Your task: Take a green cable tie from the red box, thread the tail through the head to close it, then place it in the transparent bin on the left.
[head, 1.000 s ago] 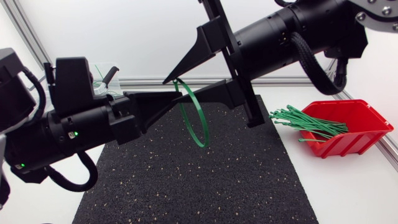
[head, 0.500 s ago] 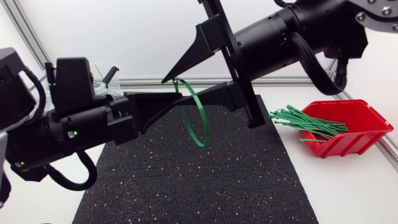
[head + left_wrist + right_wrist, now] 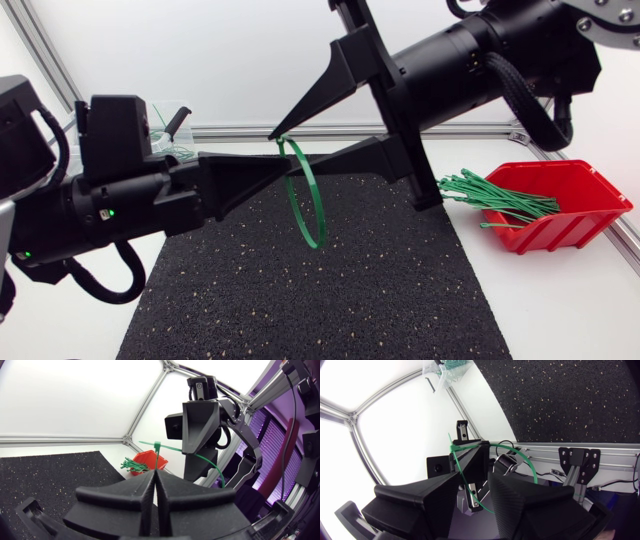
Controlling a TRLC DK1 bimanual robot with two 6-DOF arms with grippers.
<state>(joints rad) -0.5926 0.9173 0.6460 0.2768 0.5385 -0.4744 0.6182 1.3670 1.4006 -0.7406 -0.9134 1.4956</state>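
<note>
- Bright, even, diffuse light falls from above over the table (image 3: 560, 310).
- The red box (image 3: 590, 200) throws only a faint, soft shadow at the table's right edge.
- The black mat (image 3: 330, 290) shows no glare.

**Left gripper pinches the tie**

The left gripper (image 3: 156, 474) has its fingers pressed together on a green cable tie (image 3: 157, 448). The strap rises from their tips to its head. The right gripper (image 3: 199, 451) stands just ahead. Beyond is the red box (image 3: 151, 457), with spare ties (image 3: 131, 465) poking over its rim, beside the black mat (image 3: 50, 475).
</note>
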